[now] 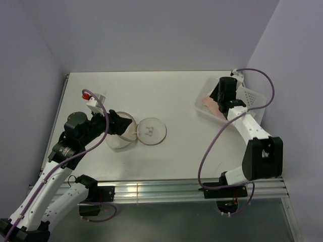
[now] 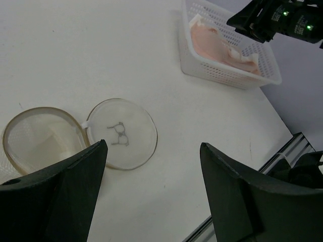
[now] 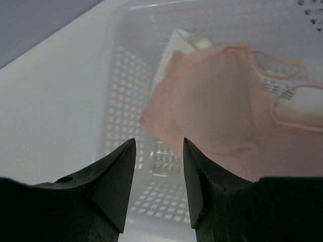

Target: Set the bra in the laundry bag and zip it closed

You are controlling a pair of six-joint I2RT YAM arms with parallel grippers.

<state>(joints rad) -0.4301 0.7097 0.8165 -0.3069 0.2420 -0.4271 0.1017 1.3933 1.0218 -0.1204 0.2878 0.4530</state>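
The laundry bag lies open on the table at the left, its round lid with the dark bra outline flipped flat to the right. Both show in the left wrist view, the bag and the lid. My left gripper is open and empty, high above the bag. A pale pink bra lies in the white perforated bin at the right. My right gripper is open and empty, above the bin by the bra's far edge.
A small white block with a red knob is mounted on my left arm. The bin sits near the table's right edge and the side wall. A metal rail runs along the table's front edge.
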